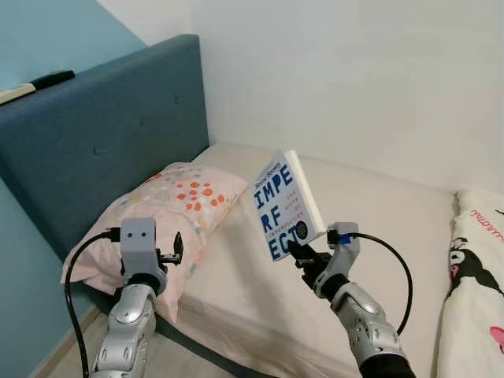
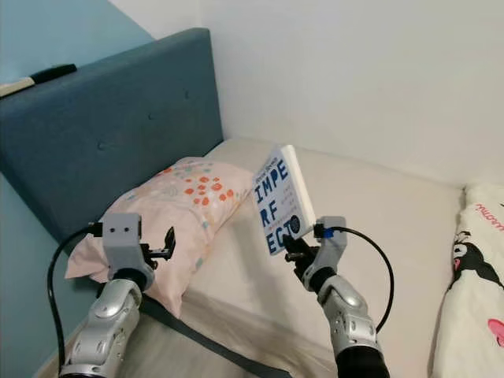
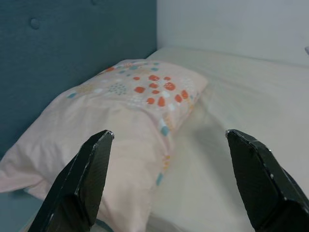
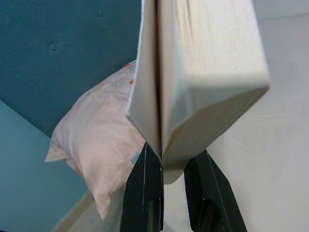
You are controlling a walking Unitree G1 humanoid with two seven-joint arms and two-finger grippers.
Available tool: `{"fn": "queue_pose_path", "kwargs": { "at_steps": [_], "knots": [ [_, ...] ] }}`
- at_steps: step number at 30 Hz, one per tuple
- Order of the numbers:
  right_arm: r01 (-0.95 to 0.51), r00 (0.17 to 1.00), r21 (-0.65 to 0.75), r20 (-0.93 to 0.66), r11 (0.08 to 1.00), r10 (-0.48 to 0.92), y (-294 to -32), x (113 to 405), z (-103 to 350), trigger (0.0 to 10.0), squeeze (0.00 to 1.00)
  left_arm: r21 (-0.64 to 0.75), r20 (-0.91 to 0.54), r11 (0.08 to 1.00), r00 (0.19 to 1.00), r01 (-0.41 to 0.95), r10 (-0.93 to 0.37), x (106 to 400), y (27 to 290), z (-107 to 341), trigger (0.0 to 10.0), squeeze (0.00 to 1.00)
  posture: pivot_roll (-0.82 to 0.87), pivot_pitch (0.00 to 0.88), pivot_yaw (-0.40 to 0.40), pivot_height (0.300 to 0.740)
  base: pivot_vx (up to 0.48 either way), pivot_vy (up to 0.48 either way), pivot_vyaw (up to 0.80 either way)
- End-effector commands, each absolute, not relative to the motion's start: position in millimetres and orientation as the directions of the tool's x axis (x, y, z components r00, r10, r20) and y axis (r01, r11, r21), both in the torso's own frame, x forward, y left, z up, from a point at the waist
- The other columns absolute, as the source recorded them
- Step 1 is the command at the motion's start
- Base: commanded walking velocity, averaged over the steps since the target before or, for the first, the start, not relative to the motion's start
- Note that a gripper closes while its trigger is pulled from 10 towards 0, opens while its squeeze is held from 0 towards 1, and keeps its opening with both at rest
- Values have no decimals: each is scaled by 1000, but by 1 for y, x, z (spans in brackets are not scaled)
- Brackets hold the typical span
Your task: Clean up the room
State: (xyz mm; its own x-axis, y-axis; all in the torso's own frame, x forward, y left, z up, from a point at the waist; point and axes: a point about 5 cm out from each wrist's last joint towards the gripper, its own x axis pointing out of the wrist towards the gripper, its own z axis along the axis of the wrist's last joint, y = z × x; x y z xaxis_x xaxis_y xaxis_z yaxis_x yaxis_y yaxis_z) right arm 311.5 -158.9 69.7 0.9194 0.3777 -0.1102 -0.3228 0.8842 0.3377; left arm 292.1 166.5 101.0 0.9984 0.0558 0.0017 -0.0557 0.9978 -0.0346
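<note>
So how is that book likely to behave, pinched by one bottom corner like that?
The book is thick and held upright above the mattress by the right gripper, so it probably levers hard against the fingers. In the right wrist view the cover gapes from the pages, so it may splay. The glossy cover could slip.

pillow on bed, against headboard

Two jointed silver metal arms end in grey box-shaped wrist housings, each trailing a looping black cable; the left claw and right claw have long black fingers.
</note>
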Motion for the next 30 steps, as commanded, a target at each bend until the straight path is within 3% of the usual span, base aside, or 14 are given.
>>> {"fn": "queue_pose_path", "kwargs": {
  "at_steps": [1,30],
  "knots": [
    [-326,924,330,-87,886,373,-162,311,73,10000,0,-26,-4,999,999,-46,46,291,164,98,10000,0,17,0,-24,739,0,0,-800],
    [-334,918,329,-100,884,384,-162,303,67,10000,0,-20,-10,998,998,-66,65,286,165,92,10000,0,12,4,-28,739,0,0,-800]
  ]
}}
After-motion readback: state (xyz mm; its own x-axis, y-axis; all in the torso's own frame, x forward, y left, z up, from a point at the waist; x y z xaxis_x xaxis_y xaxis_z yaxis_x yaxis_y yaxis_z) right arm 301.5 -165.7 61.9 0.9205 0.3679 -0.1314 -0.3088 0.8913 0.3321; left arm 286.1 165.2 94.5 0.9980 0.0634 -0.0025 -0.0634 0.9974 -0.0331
